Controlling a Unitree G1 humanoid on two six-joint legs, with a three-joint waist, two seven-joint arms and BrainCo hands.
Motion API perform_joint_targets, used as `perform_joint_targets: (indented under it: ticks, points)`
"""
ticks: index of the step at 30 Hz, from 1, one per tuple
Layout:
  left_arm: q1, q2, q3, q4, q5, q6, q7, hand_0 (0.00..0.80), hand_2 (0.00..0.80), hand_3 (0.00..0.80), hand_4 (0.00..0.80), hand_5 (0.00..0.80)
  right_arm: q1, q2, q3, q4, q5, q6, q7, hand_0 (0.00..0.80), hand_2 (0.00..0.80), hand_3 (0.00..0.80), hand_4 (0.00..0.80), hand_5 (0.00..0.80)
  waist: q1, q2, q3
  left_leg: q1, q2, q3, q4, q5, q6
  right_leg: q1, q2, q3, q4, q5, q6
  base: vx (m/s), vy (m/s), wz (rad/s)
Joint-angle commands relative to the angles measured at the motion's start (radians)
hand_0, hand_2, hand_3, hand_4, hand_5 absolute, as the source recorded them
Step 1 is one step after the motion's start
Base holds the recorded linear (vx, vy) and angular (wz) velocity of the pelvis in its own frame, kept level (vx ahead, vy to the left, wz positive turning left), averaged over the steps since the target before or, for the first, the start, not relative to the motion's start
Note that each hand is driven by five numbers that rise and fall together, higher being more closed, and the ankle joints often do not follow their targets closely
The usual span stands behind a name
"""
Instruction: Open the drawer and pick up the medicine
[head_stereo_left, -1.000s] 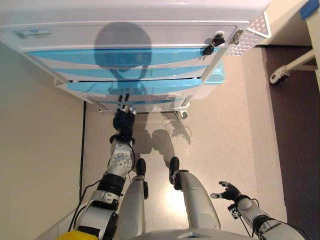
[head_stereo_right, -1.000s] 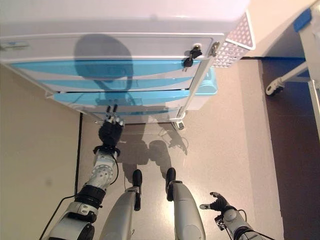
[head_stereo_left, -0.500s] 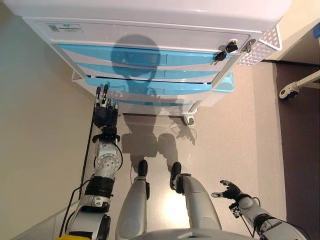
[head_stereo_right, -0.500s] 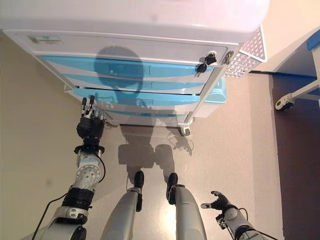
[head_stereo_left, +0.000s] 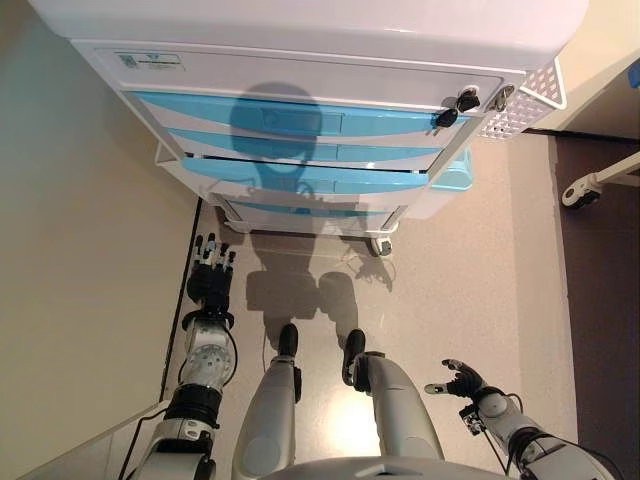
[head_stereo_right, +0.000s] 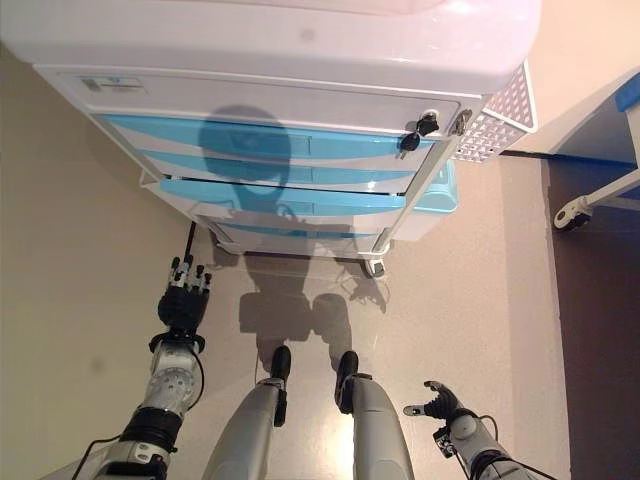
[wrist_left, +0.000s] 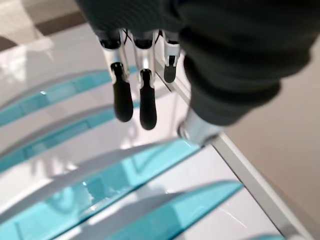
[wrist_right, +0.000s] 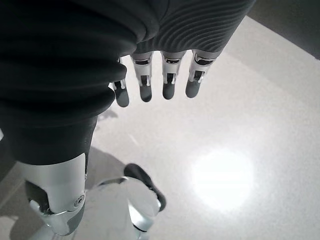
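Observation:
A white cabinet (head_stereo_left: 300, 70) with several blue-handled drawer fronts (head_stereo_left: 310, 122) stands ahead of me, and one lower drawer stands slightly open. No medicine shows in any view. My left hand (head_stereo_left: 210, 278) is open with straight fingers, low by the cabinet's front left corner and apart from the drawers. In the left wrist view its fingers (wrist_left: 145, 100) point at the white fronts with curved blue handles (wrist_left: 100, 167). My right hand (head_stereo_left: 460, 380) hangs open and empty at the lower right, over the floor. It also shows in the right wrist view (wrist_right: 170, 82).
Keys (head_stereo_left: 455, 103) hang in a lock at the top drawer's right end. A white perforated basket (head_stereo_left: 525, 100) and a light-blue bin (head_stereo_left: 455, 175) hang on the cabinet's right side. A beige wall (head_stereo_left: 80, 300) is at the left. A castor (head_stereo_left: 580, 190) of other furniture is at the right.
The camera has shifted. My left hand has drawn back from the lower drawer fronts, leftward and then down, to below the cabinet's left corner. The right hand has stayed in place.

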Motion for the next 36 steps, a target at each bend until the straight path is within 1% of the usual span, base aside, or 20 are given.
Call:
perform_joint_targets:
  ticks: [1,2,3,4,5,6,7,11,17,20,25,31,36]
  points:
    - [-0.002,-0.021,-0.038,-0.012,0.085,0.009,-0.003,0.000,0.000,0.000,0.000,0.000,0.041,-0.055,-0.004,-0.018,-0.001,0.006,-0.032,0.000,0.000,0.000,0.000,0.000,-0.021,0.014,-0.018,-0.023,-0.035,0.042,-0.019,0.031,0.063,0.044,0.005,0.006,-0.082,0.112,0.058,0.000,0.000,0.00]
    - [-0.010,-0.025,-0.054,-0.011,0.094,0.013,0.000,0.000,0.000,0.000,0.000,0.000,0.041,-0.055,-0.005,-0.019,0.002,0.008,-0.035,0.000,0.000,0.000,0.000,0.000,-0.024,0.014,-0.016,-0.022,-0.034,0.043,-0.021,0.032,0.062,0.046,0.006,0.006,-0.087,0.113,0.058,0.032,-0.006,0.01]
    - [-0.026,-0.036,-0.086,-0.011,0.104,0.016,0.007,0.000,0.000,0.000,0.000,0.000,0.043,-0.053,-0.005,-0.020,0.008,0.010,-0.042,0.000,0.000,0.000,0.000,0.000,-0.033,0.012,-0.015,-0.022,-0.031,0.047,-0.019,0.029,0.062,0.048,0.010,0.010,-0.096,0.117,0.059,0.115,-0.015,0.01]
    - [-0.024,-0.036,-0.086,-0.010,0.104,0.016,0.008,0.000,0.000,0.000,0.000,0.000,0.044,-0.053,-0.004,-0.020,0.007,0.010,-0.042,0.000,0.000,0.000,0.000,0.000,-0.033,0.011,-0.017,-0.009,-0.032,0.042,-0.013,0.000,0.057,0.058,0.011,0.018,-0.086,0.090,0.066,0.120,-0.014,0.00]
    - [-0.037,-0.043,-0.100,-0.013,0.107,0.014,0.014,0.000,0.000,0.000,0.000,0.000,0.046,-0.049,0.000,-0.020,0.008,0.011,-0.044,0.000,0.000,0.000,0.000,0.000,-0.039,0.010,-0.017,-0.009,-0.030,0.045,-0.011,-0.002,0.056,0.058,0.013,0.020,-0.090,0.093,0.066,0.000,0.000,0.00]
    - [-0.050,-0.046,-0.105,-0.012,0.107,0.012,0.020,0.000,0.000,0.000,0.000,0.000,0.044,-0.048,0.000,-0.020,0.008,0.011,-0.046,0.000,0.000,0.000,0.000,0.000,-0.041,0.010,-0.015,-0.021,-0.027,0.053,-0.017,0.026,0.061,0.049,0.014,0.015,-0.105,0.121,0.059,0.000,0.000,0.00]
    - [-0.065,-0.051,-0.115,-0.010,0.105,0.008,0.028,0.000,0.000,0.000,0.000,0.000,0.044,-0.045,0.005,-0.016,0.009,0.013,-0.049,0.000,0.000,0.000,0.000,0.000,-0.048,0.008,-0.016,-0.008,-0.025,0.052,-0.012,-0.005,0.055,0.057,0.019,0.028,-0.101,0.097,0.066,0.000,0.000,0.00]
    - [-0.133,-0.064,-0.142,-0.019,0.105,-0.009,0.053,0.000,0.000,0.000,0.000,0.000,0.040,-0.036,0.019,-0.015,0.014,0.016,-0.057,0.000,0.000,0.000,0.000,0.000,-0.066,0.000,-0.020,-0.006,-0.017,0.069,-0.022,-0.009,0.057,0.052,0.032,0.049,-0.125,0.114,0.071,0.037,0.013,-0.16]
    - [-0.231,-0.065,-0.161,-0.022,0.119,-0.033,0.081,0.000,0.000,0.000,0.000,0.000,0.047,-0.033,0.032,-0.014,0.019,0.019,-0.055,0.000,0.000,0.000,0.000,0.000,-0.091,-0.005,-0.023,-0.009,-0.009,0.092,-0.019,-0.019,0.061,0.041,0.043,0.074,-0.137,0.122,0.075,0.025,0.019,-0.20]
    - [-0.282,-0.059,-0.160,-0.019,0.121,-0.047,0.096,0.000,0.000,0.000,0.000,0.000,0.054,-0.033,0.038,-0.014,0.023,0.020,-0.053,0.000,0.000,0.000,0.000,0.000,-0.102,-0.007,-0.026,-0.011,-0.007,0.103,-0.011,-0.029,0.064,0.034,0.046,0.086,-0.132,0.121,0.075,0.036,0.023,-0.21]
    - [-0.368,-0.042,-0.138,0.005,0.118,-0.071,0.124,0.000,0.000,0.000,0.000,0.000,0.058,-0.038,0.047,-0.010,0.027,0.020,-0.045,0.000,0.000,0.000,0.000,0.000,-0.120,-0.010,-0.036,-0.012,-0.002,0.120,0.002,-0.045,0.068,0.025,0.052,0.104,-0.125,0.117,0.076,0.044,0.018,-0.10]
    - [-0.451,-0.025,-0.110,0.028,0.105,-0.096,0.146,0.000,0.000,0.000,0.000,0.000,0.061,-0.041,0.058,-0.005,0.032,0.020,-0.037,0.000,0.000,0.000,0.000,0.000,-0.136,-0.011,-0.047,-0.020,0.001,0.129,0.016,-0.060,0.070,0.014,0.057,0.115,-0.114,0.111,0.077,0.047,0.002,-0.13]
    - [-0.506,-0.006,-0.085,0.013,0.091,-0.123,0.162,0.000,0.000,0.000,0.000,0.000,0.056,-0.042,0.064,-0.011,0.038,0.018,-0.035,0.000,0.000,0.000,0.000,0.000,-0.141,-0.011,-0.050,-0.026,0.003,0.135,0.022,-0.067,0.072,0.006,0.060,0.121,-0.113,0.111,0.079,0.033,0.000,-0.05]
